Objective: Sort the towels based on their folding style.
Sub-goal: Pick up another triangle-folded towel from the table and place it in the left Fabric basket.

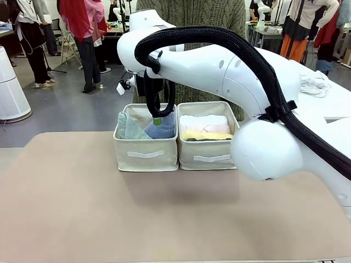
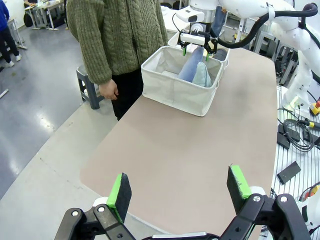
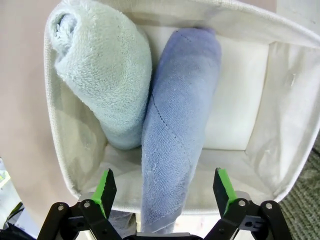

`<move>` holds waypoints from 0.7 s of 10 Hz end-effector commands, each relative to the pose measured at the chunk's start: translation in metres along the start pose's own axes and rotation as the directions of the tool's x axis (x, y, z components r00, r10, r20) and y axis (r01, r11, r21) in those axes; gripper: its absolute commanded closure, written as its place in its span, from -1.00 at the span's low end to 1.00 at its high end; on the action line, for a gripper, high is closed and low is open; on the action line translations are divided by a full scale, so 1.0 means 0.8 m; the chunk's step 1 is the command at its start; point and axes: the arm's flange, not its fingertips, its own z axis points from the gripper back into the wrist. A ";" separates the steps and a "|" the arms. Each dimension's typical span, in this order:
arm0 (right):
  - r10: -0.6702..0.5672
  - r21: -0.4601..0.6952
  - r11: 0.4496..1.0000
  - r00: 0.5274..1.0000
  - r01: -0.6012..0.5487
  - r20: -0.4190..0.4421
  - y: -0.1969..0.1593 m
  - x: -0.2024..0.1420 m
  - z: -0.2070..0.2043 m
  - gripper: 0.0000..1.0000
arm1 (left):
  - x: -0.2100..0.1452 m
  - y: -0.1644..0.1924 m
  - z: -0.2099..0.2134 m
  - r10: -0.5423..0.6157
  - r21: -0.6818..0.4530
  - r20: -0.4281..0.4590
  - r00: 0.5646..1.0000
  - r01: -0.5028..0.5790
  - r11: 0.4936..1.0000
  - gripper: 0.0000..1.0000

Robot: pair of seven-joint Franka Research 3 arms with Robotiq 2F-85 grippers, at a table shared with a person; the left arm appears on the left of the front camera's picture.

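Tabletop [image 1: 82, 219]: broad, beige, bare on its near half; a person in a green knitted sweater [image 2: 120, 35] stands at the far side. Right arm [image 1: 230, 71]: white, reaching across the middle to hang above the left basket. Left basket [image 1: 145, 155], cream fabric: holds the two cone-folded towels, the pale green towel [image 3: 102, 75] and the blue towel [image 3: 175, 130], lying side by side and touching along their lengths. Right basket [image 1: 208, 156], touching the left basket: holds rolled towels stacked flat, a white towel [image 1: 204, 120] at the far side, a pink towel [image 1: 211, 129] next, then a yellow towel [image 1: 205, 136] and a dark grey towel nearest; any further roll beneath cannot be made out. Right gripper [image 3: 163, 187]: jaws spread wide, straddling one end of the blue towel without pinching it; the towel's long axis runs straight away from the jaws into the basket, so a lift clear looks the likely next move, and the risk is a pad snagging the terry. Left gripper [image 2: 181, 192]: jaws spread, empty, poised over the left end of the tabletop, well apart from both baskets; the right arm is much the nearer to the towels. Sorting appears essentially complete.
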 end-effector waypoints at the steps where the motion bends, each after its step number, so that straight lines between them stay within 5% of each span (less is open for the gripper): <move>1: 0.019 0.024 1.000 1.000 -0.020 0.022 -0.006 0.002 0.006 -1.00 | -0.001 -0.002 0.001 -0.005 0.001 0.002 1.000 0.005 1.000 -1.00; 4: 0.009 0.014 1.000 0.999 -0.010 0.040 0.004 0.001 0.023 -1.00 | -0.001 -0.002 0.001 -0.005 0.001 0.002 1.000 0.005 1.000 -1.00; 7: -0.147 -0.064 0.987 0.988 0.150 0.047 0.097 -0.063 0.120 -1.00 | -0.001 -0.002 0.001 -0.005 0.001 0.002 1.000 0.005 1.000 -1.00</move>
